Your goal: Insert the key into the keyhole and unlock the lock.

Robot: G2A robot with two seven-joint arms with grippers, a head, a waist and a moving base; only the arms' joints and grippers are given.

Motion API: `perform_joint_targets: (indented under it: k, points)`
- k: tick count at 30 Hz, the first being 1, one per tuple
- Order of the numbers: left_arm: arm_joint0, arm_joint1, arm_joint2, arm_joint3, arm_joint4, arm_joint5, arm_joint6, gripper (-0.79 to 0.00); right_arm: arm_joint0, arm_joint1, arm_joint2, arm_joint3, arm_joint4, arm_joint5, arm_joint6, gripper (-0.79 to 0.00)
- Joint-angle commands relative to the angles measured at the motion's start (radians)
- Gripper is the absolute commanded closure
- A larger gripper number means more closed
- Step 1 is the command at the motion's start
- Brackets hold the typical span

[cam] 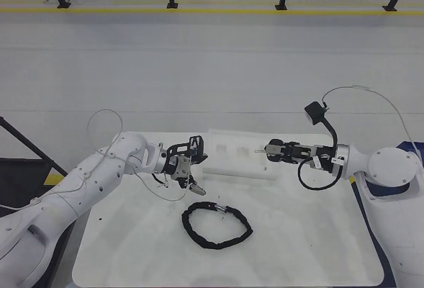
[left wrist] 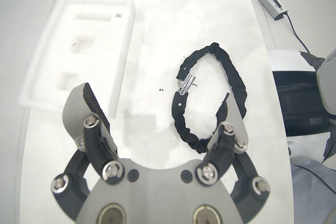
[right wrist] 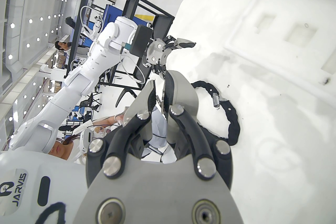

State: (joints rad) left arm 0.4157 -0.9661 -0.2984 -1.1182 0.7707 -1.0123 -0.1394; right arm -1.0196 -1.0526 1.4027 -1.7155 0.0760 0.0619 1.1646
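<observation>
Black fabric sleeves the chain lock (cam: 188, 225), which lies as a closed loop flat on the white bench (cam: 305, 248). Its silver cylinder (cam: 215, 208) sits at the loop's 12 o'clock in the top view. My right end effector (cam: 269, 150) hangs above the foam tray (cam: 233, 162) with its fingers pressed almost together. They pinch a thin metal sliver that I take to be the key (cam: 259, 151), its tip poking out toward 9 o'clock. My left end effector (cam: 199, 169) is spread wide and holds nothing, hovering over the bench. The cylinder lies near it at about 5 o'clock and well apart from the key at about 7 o'clock, lower than both. I judge the step in hand to be moving my left end effector to take hold of the lock while the right holds the key still. I cannot make out which end of the cylinder has the slot, so I want the wrist camera to find that first. To do it well, I would have the left end effector close on the cylinder or the sleeve just beside it, so the loose chain cannot skate away. Then I would line the blade up with the cylinder's long axis and come in low and slowly. I would turn the key only once it is fully seated, since a skewed entry could twist it in my grip.
</observation>
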Motion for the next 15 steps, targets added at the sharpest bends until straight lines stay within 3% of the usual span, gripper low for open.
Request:
perform_joint_targets:
  k: [1, 9, 15]
  points:
    - [0.000, 0.000, 0.000, 0.000, 0.000, 0.000, 0.000, -0.785, 0.000, 0.000, 0.000, 0.000, 0.000, 0.000, 0.000, 0.000]
    - [0.000, 0.000, 0.000, 0.000, 0.000, 0.000, 0.000, -0.785, 0.000, 0.000, 0.000, 0.000, 0.000, 0.000, 0.000, 0.000]
    - [0.052, -0.004, -0.015, -0.030, 0.121, 0.066, 0.049, -0.785, 0.000, 0.000, 0.000, 0.000, 0.000, 0.000, 0.000, 0.000]
